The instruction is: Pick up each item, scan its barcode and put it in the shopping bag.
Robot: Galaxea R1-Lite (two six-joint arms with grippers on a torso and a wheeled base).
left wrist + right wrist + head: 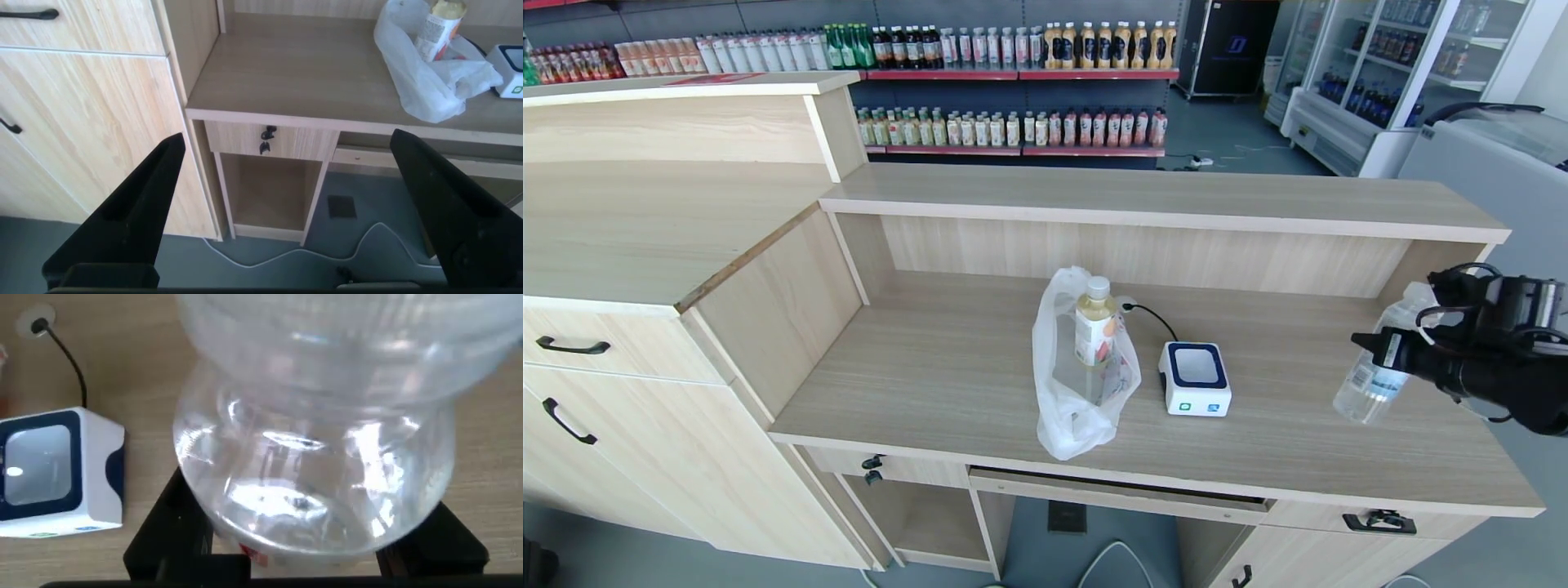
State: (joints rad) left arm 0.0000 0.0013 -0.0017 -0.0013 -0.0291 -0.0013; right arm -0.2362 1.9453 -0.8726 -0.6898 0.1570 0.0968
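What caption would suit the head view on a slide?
Right gripper holds a water bottle above the counter; a drink bottle stands in the shopping bag beside the scanner.

The right hand [1387, 358] sits at 3 o'clock in the head view, its arm reaching in from that edge, with the fingers clamped around a tilted bottle [1368, 392]. The left hand [288, 139] hangs low and empty, its fingers [131, 220] spread wide.
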